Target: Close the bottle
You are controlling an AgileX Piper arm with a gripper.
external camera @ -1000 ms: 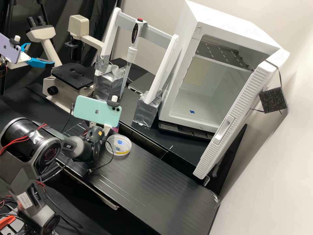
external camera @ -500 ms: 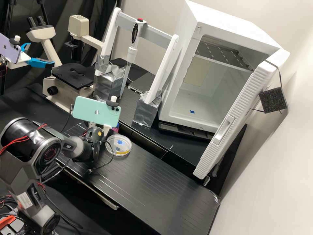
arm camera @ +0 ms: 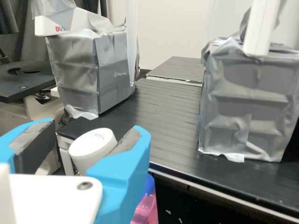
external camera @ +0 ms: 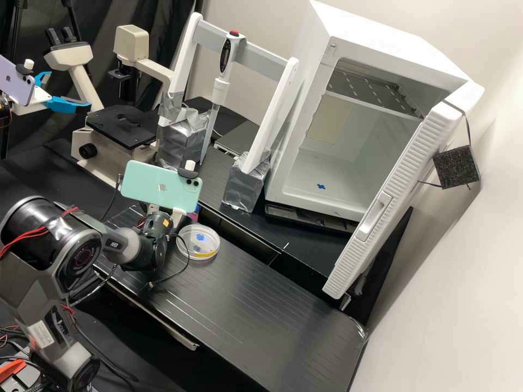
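Standing by the bench, I'm seeing the gripper (arm camera: 95, 128) having opened its jaws, with the white bottle cap (arm camera: 92, 148) sitting between them. A gap is showing on one side; whether the cap is touching the other pad, I cannot tell. Probably the jaws are letting go of it; I'm not making out whether it's seated. The pink vessel (arm camera: 146, 209) is standing just beside, so a wide swing is risking a knock. The petri dish (external camera: 198, 242) is lying near the wrist. Taped blocks (arm camera: 247, 102) are apparently steadying the pipette stand (external camera: 248, 51).
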